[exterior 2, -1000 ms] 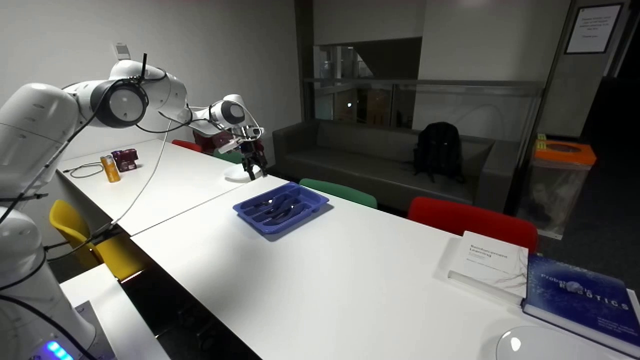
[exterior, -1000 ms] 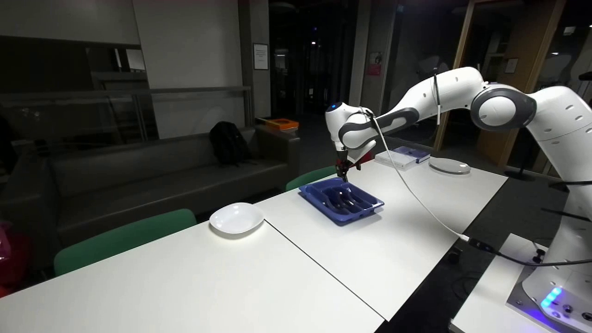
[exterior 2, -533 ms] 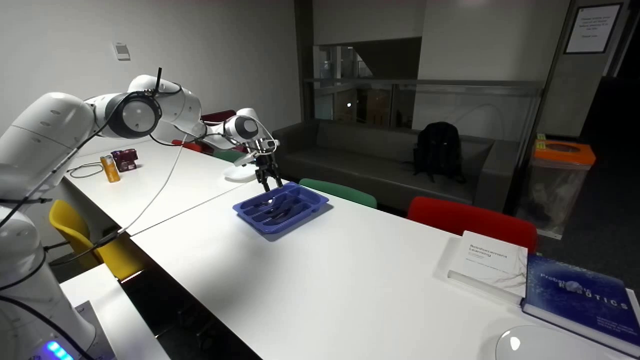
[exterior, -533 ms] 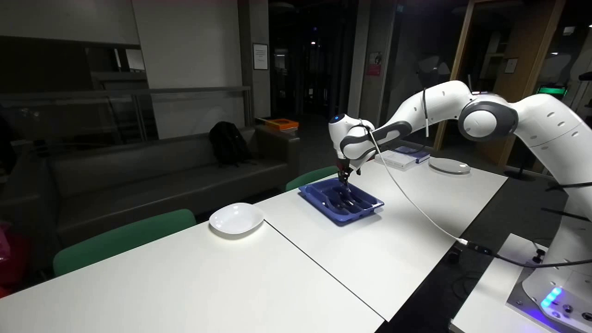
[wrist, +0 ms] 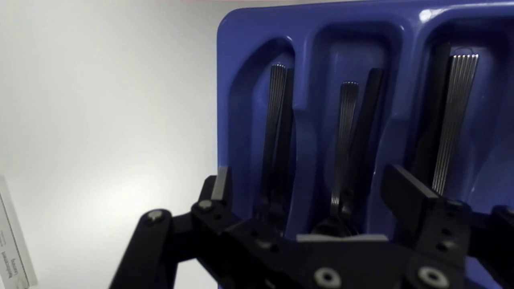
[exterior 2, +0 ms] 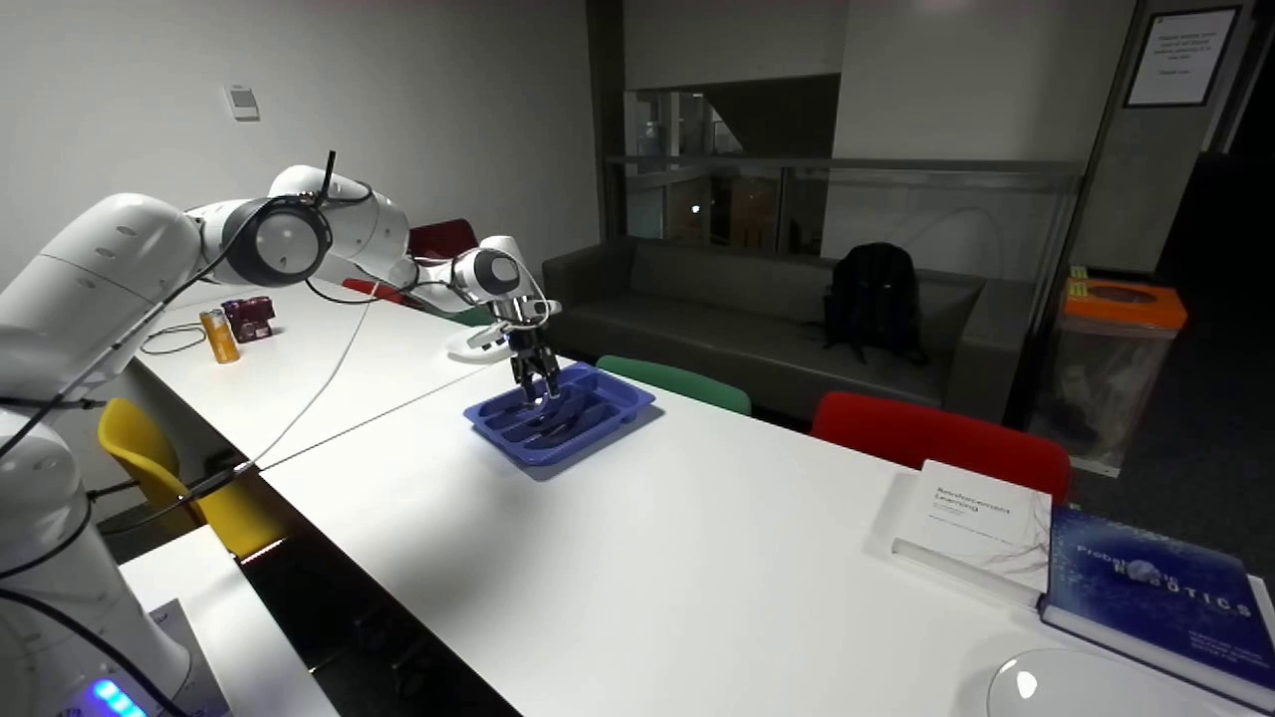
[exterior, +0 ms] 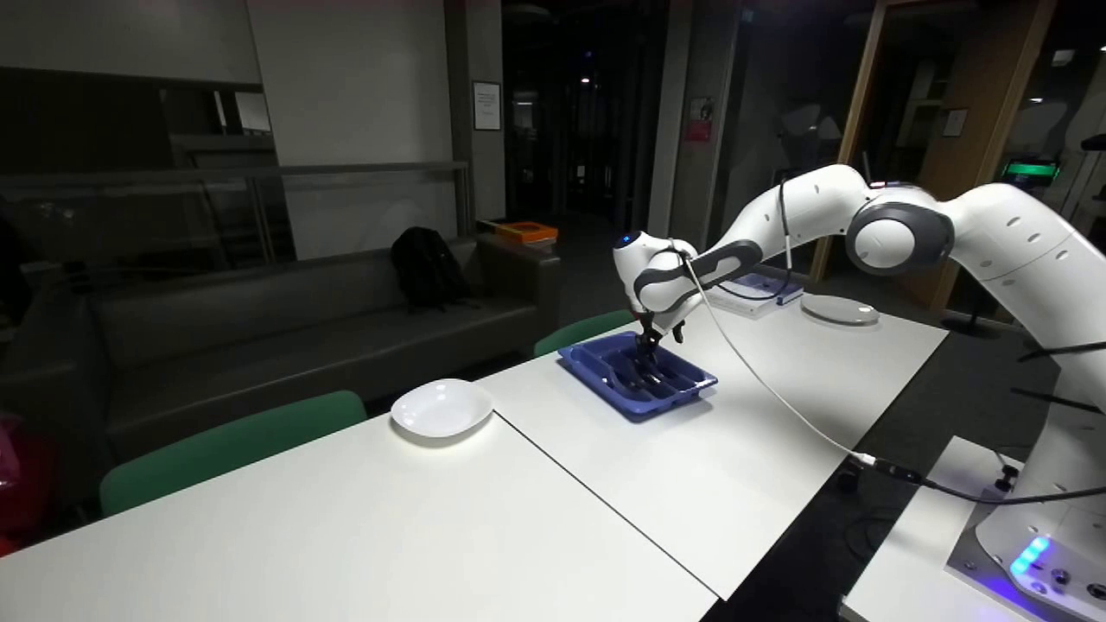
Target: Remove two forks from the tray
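The gripper covers lower ends of the cutlery in the wrist view; with mostly handles showing, the kinds are hard to tell. The tray is cut off there; in an exterior view, so is a plate near the end of the table.
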Robot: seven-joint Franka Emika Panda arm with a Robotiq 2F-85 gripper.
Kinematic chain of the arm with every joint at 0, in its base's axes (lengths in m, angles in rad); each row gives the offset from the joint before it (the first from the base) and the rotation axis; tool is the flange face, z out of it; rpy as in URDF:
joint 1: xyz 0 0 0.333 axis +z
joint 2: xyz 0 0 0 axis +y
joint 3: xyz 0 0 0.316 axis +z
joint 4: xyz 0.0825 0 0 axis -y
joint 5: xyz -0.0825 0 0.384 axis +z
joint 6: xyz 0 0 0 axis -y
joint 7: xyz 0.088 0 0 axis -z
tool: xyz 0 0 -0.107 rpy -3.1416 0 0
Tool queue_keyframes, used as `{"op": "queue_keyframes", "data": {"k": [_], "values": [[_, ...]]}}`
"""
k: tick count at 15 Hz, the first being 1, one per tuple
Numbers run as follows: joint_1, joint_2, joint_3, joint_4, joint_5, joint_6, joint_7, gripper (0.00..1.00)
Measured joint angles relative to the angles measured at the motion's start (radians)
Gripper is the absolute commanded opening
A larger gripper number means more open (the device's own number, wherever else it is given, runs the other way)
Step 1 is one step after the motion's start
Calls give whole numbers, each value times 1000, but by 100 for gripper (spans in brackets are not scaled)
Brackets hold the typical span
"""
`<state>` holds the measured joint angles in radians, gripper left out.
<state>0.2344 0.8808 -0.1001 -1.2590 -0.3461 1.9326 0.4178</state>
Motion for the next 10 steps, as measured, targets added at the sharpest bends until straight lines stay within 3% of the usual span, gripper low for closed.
{"op": "queue_keyframes", "data": {"k": [10], "values": [[-14, 17, -7, -18, 53, 86, 69, 100]]}}
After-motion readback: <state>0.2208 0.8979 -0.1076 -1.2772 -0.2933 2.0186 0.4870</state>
